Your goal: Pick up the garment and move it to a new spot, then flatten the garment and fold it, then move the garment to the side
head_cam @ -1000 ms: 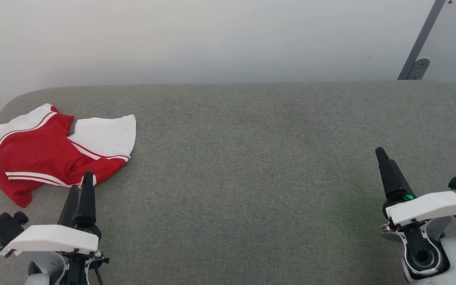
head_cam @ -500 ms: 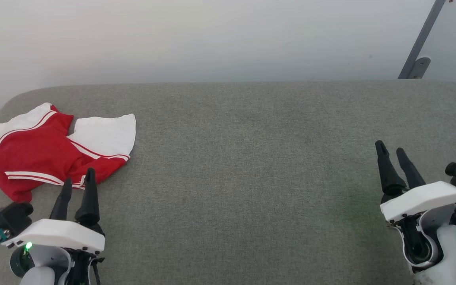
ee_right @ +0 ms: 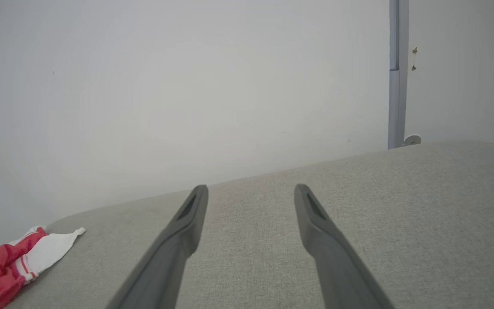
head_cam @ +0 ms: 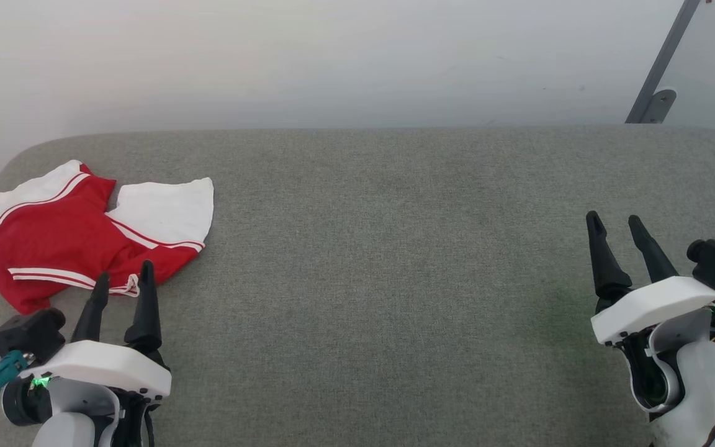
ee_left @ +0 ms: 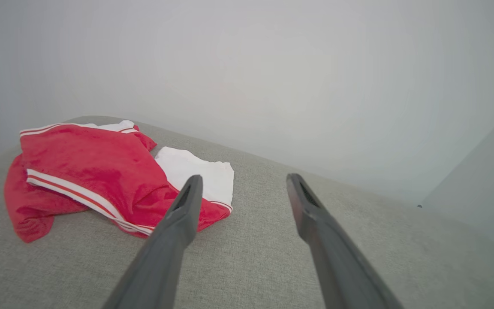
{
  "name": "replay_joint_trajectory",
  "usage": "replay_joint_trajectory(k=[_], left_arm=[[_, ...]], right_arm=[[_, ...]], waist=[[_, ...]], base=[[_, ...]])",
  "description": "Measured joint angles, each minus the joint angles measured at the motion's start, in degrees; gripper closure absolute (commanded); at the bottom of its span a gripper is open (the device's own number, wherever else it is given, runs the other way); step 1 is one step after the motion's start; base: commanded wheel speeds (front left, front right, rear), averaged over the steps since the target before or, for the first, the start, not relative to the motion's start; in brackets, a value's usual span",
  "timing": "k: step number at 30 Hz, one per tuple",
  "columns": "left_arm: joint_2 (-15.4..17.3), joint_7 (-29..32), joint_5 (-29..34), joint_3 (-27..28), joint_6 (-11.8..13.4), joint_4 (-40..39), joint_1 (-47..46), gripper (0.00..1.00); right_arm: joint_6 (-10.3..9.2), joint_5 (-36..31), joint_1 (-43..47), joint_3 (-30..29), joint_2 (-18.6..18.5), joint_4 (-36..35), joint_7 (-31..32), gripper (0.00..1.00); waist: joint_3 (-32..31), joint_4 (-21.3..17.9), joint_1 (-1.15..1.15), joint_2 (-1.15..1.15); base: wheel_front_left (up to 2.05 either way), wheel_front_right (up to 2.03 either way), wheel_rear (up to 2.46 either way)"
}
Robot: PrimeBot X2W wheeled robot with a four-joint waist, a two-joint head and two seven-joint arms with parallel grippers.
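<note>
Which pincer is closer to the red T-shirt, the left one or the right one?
Left. The left pincer is open just at the near hem of the T-shirt. The right pincer, also open, is far away across the grey surface.

The garment (head_cam: 53, 242) lies crumpled and folded over itself, so its lower layers are hidden and its neckline cannot be made out; the left end effector (head_cam: 125, 271) overlaps its near hem. In the right wrist view the picture's corner cuts it off.

No text, label, brand, number or sign can be read
</note>
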Motion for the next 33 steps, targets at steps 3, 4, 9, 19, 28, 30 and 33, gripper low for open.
replay_joint_trajectory(k=[3, 4, 9, 19, 28, 30, 33], left_arm=[[0.12, -0.49, 1.44, -0.27, -0.02, 0.3, -0.04, 0.0], [0.18, -0.58, 1.78, -0.27, -0.02, 0.42, -0.04, 0.0], [0.4, -1.56, 4.44, -0.1, -0.19, 0.89, -0.1, 0.0], [0.26, -2.93, 8.23, 0.54, -1.69, 2.43, -0.68, 0.0], [-0.13, -3.88, 10.44, 1.41, -3.13, 4.48, -1.02, 0.0], [-0.22, -4.24, 11.1, 1.76, -3.47, 4.89, -1.23, 0.0], [-0.4, -4.58, 11.81, 2.04, -3.75, 5.41, -1.32, 0.0]], right_arm=[[0.0, -2.32, -0.24, 0.03, 0.0, 0.11, -0.48, 0.0], [0.0, -3.0, -0.32, 0.04, 0.0, 0.11, -0.59, 0.0], [0.0, -6.75, -0.87, 0.07, 0.05, 0.24, -1.49, 0.0], [0.01, -12.0, -0.85, -0.15, 0.0, 0.97, -2.86, 0.0], [0.01, -12.57, -0.85, -1.32, 0.25, 0.97, -3.97, 0.0], [0.01, -12.84, -0.84, -1.59, 0.27, 0.92, -4.14, 0.0], [0.01, -12.91, -0.84, -1.77, 0.6, 0.98, -4.57, 0.0]], waist=[[0.02, 0.01, 0.0, 0.0], [0.03, 0.01, 0.0, 0.0], [-0.01, -0.09, 0.0, 0.0], [-0.06, -0.02, 0.0, 0.0], [0.09, 0.02, 0.0, 0.0], [0.14, 0.07, 0.0, 0.0], [0.2, 0.12, 0.0, 0.0]], base=[[0.0, 0.0, 0.0], [0.0, 0.0, 0.0], [0.0, 0.0, 0.0], [0.0, 0.0, 0.0], [0.0, 0.0, 0.0], [0.0, 0.0, 0.0], [0.0, 0.0, 0.0]])
